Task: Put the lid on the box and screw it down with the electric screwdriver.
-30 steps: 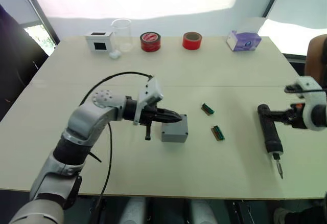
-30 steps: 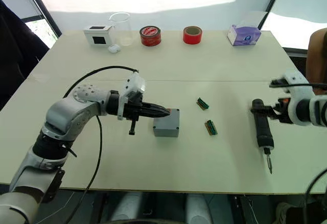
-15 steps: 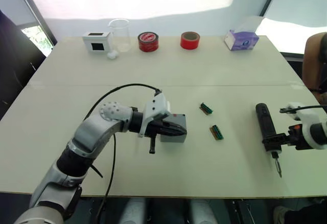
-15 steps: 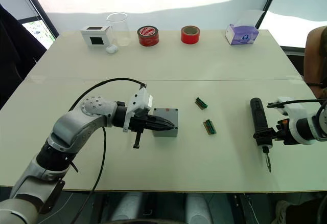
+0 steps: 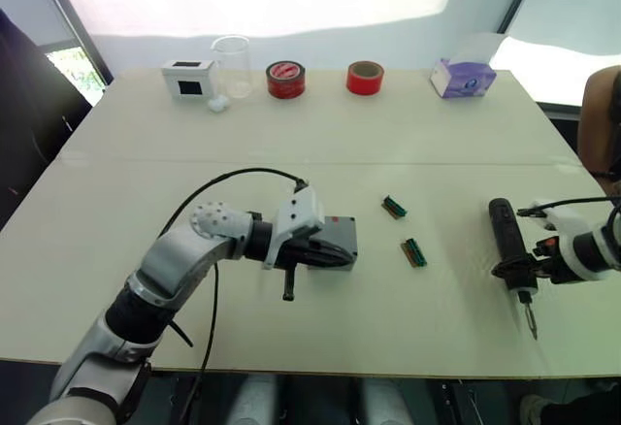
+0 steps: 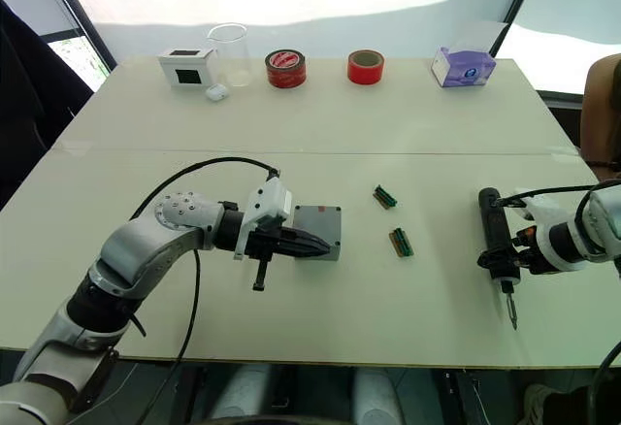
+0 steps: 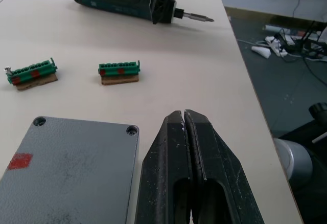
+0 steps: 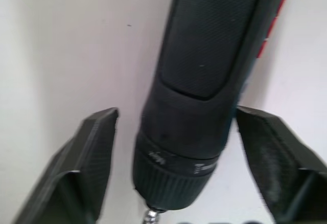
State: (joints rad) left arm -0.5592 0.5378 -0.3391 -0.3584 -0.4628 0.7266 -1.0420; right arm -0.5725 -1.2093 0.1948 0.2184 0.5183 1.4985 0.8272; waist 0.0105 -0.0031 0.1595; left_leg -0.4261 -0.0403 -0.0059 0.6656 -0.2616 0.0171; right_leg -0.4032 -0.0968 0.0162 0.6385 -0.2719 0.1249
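Note:
The grey box [image 5: 338,234] lies mid-table, its broad face with corner holes and a small red mark [image 7: 20,161] turned up. The lid is out of view as a separate piece. My left gripper [image 5: 342,258] is shut and empty, lying along the box's near side with its tips [image 7: 184,115] by a corner. At the right lies the black electric screwdriver [image 5: 508,236], bit pointing to the near edge. My right gripper [image 8: 176,112] is open and straddles it just behind the collar, each finger [image 8: 94,147] standing off the body.
Two green connector strips [image 5: 393,207] [image 5: 414,251] lie between box and screwdriver. Along the far edge stand a white box with a black screen [image 5: 187,78], a clear beaker [image 5: 231,64], two red tape rolls [image 5: 285,79] [image 5: 365,77] and a purple tissue box [image 5: 463,78].
The right gripper has travelled from the screwdriver's rear end to its collar end. The left gripper has come lower and across to the box's near side, and the box still shows its broad face.

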